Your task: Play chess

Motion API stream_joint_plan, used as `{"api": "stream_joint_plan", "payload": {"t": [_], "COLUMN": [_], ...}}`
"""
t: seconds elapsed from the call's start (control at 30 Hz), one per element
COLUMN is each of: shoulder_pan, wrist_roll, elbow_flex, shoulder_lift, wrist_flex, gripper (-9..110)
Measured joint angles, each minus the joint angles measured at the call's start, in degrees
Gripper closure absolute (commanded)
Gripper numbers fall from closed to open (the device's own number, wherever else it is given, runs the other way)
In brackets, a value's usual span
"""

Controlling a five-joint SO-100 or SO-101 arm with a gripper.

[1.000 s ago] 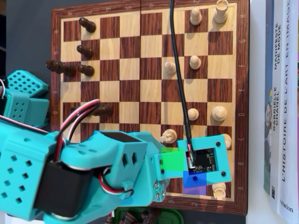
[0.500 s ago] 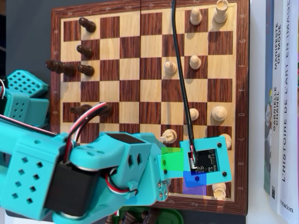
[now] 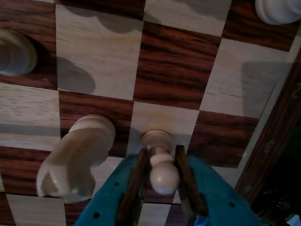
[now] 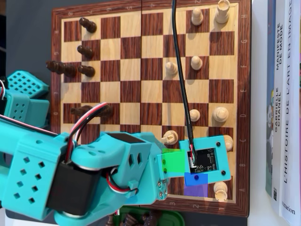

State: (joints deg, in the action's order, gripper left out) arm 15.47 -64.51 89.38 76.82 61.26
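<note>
Pincer (image 3: 160, 188) clamped on a pale pawn (image 3: 160, 162), both fingers (image 3: 134, 188) pressed to its sides in the wrist view. The pawn's base sits on a light square of the chessboard (image 3: 174, 66), close to the board's brown border, which runs down the right of that view. A pale knight (image 3: 77, 160) stands just beside the pincer on its left in the wrist view, not touching. More pale pieces sit at the top corners of that view.

In the overhead view the teal arm (image 4: 94, 174) reaches over the board's (image 4: 122, 89) lower edge, its camera mount (image 4: 207, 160) hiding the held pawn. Dark pieces (image 4: 87, 70) cluster toward the board's left edge, pale ones (image 4: 195, 61) toward the right. Books (image 4: 284, 103) lie on the table off the board's right edge.
</note>
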Motion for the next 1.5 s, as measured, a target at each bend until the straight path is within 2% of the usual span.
{"api": "stream_joint_plan", "payload": {"t": [1.5], "shoulder_pan": [-2.20], "wrist_roll": [-1.32], "elbow_flex": [0.18], "shoulder_lift": [4.39], "wrist_flex": [0.09], "gripper": [86]}}
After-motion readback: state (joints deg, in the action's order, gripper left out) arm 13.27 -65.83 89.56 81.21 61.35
